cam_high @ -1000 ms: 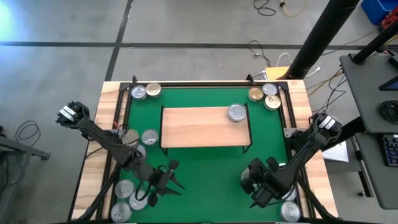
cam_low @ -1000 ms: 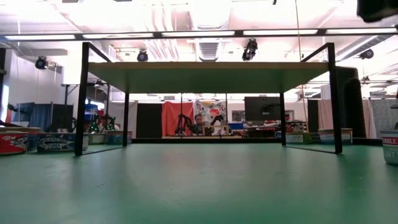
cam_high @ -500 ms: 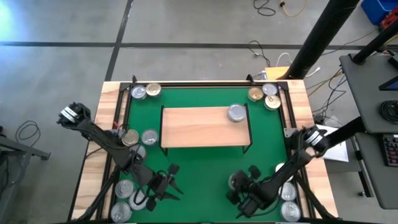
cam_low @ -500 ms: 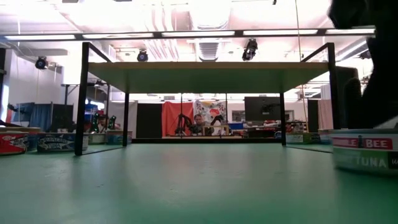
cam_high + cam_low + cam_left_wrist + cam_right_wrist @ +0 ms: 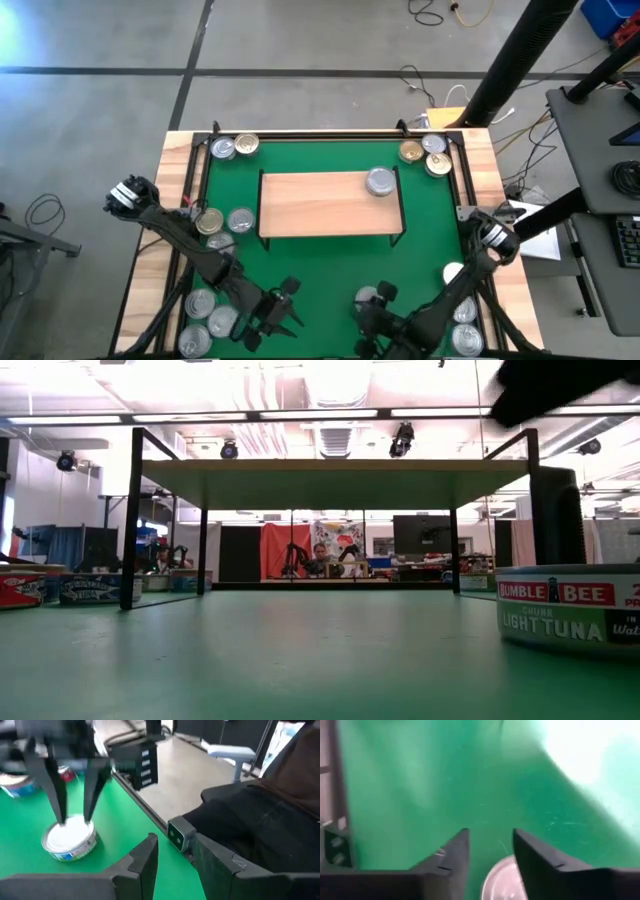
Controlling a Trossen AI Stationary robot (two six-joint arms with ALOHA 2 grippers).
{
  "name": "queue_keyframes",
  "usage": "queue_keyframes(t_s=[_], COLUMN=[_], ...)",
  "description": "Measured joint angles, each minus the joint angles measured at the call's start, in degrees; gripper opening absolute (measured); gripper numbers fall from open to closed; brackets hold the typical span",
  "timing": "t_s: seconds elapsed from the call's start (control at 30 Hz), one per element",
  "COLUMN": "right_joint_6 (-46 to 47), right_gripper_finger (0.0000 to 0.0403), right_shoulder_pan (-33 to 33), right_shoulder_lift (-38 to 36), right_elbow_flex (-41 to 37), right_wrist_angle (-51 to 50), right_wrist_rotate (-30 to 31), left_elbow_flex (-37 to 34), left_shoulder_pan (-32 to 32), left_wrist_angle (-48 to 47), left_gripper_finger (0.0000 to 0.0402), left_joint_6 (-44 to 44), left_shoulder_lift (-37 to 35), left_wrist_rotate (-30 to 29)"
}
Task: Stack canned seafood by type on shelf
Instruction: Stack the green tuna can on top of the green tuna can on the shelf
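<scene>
- right gripper (image 5: pixel 74 820): fingers parted, not clamping; tips are above the lid of a silver tin (image 5: pixel 70 840), narrower apart than the tin is wide
- right wrist view: own two fingers (image 5: pixel 454 856) apart, the same tin's lid partly showing low between them
- that tin stands flat on the green mat (image 5: pixel 330 265), front centre-right, in front of the shelf (image 5: pixel 325 205) and clear of it; low view shows its label, "Bumble Bee chunk light tuna", with a dark blur of the gripper above it
- left gripper (image 5: pixel 280 312): jaws a little apart, nothing between them, over the front of the mat just left of the right gripper; it looks across at the tin
- shelf: light wood board on black legs, mid-mat; one silver tin on it (image 5: pixel 380 181) at its back right corner, rest of the board bare
- two tins at the mat's back left corner (image 5: pixel 233 147), one silver, one gold
- three tins at the back right corner (image 5: pixel 427 154), mixed gold and silver
- three tins just left of the shelf (image 5: pixel 225 220), gold one and two silver ones, one silver partly under the left arm
- silver tins clustered front left (image 5: pixel 205 322)
- more tins front right (image 5: pixel 466 325), partly hidden by the right arm
</scene>
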Motion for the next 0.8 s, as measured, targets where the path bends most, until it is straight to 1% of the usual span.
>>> queue_keyframes(t_s=[0.07, 0.17, 0.23, 0.3, 0.33, 0.4, 0.47, 0.53, 0.67, 0.73, 0.8], right_joint_6=[2.3, 13.5, 22.8, 29.5, 31.8, 33.3, 33.4, 33.5, 32.4, 30.3, 27.4], right_gripper_finger=[0.0201, 0.0261, 0.0298, 0.0335, 0.0353, 0.0381, 0.0395, 0.0395, 0.0398, 0.0399, 0.0400], right_shoulder_pan=[2.5, 6.1, 8.2, 9.5, 9.9, 10.1, 10.1, 9.7, 8.8, 8.3, 7.9], right_shoulder_lift=[-0.9, -1.4, -1.3, -0.7, -0.4, 0.5, 1.4, 1.7, 2.4, 2.5, 2.5], right_elbow_flex=[-0.6, -2.4, -4.6, -7.0, -8.3, -10.3, -11.7, -13.0, -15.5, -16.9, -18.0], right_wrist_angle=[-2.3, -8.1, -10.4, -10.0, -9.3, -7.7, -6.3, -5.6, -2.6, 0.6, 3.2], right_wrist_rotate=[3.2, 6.2, 6.1, 4.6, 3.4, 0.6, -1.6, -2.3, -2.4, -2.3, -1.7], left_elbow_flex=[1.9, 4.4, 6.0, 7.3, 8.0, 9.1, 10.0, 10.7, 12.1, 12.5, 12.7], left_shoulder_pan=[-0.2, -0.8, -1.5, -2.0, -2.0, -1.9, -1.3, -0.9, 0.6, 1.6, 2.7], left_wrist_angle=[-3.0, -6.3, -6.1, -6.1, -6.0, -6.0, -6.1, -6.0, -6.5, -6.6, -6.6], left_gripper_finger=[0.0119, 0.0124, 0.0125, 0.0126, 0.0126, 0.0126, 0.0126, 0.0126, 0.0126, 0.0126, 0.0126], left_joint_6=[-0.7, -1.6, -1.5, -0.3, 0.4, 0.6, 0.6, 0.3, -0.1, -0.3, -0.3], left_shoulder_lift=[1.5, 4.3, 6.3, 8.0, 9.0, 10.7, 12.1, 12.9, 14.6, 15.2, 15.6], left_wrist_rotate=[0.3, 2.2, 2.9, 2.9, 3.0, 2.8, 2.7, 1.9, 0.6, 0.0, -2.0])
